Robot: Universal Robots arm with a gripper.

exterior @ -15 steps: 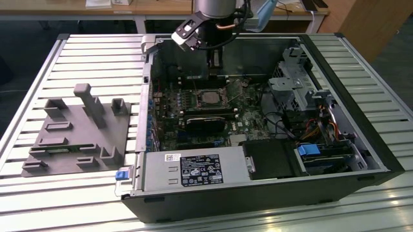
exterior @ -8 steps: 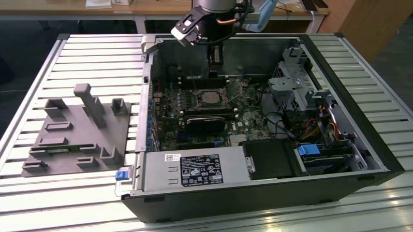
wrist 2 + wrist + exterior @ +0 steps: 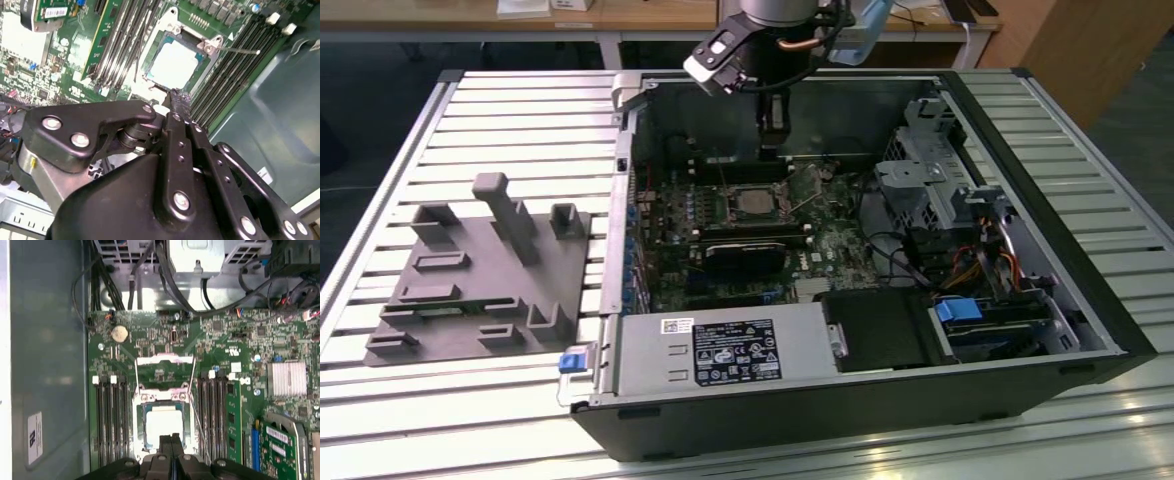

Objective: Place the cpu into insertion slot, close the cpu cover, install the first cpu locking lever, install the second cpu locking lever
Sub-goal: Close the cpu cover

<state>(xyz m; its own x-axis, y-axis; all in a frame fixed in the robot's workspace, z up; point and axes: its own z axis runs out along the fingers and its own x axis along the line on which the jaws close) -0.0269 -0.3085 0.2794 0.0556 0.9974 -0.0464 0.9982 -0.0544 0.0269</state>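
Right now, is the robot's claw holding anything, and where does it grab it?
Nothing. The gripper is shut empty, close to the cpu lying in the insertion slot.

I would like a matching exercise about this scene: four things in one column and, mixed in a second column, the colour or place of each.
1. cpu
2. gripper
3. grey fixture
4. coin battery

A. round, on the green board
B. on the slatted table, outside the computer case
C. black, over the board
D. silver-grey square, in the insertion slot

Pairs: 1-D, 2-C, 3-B, 4-A.
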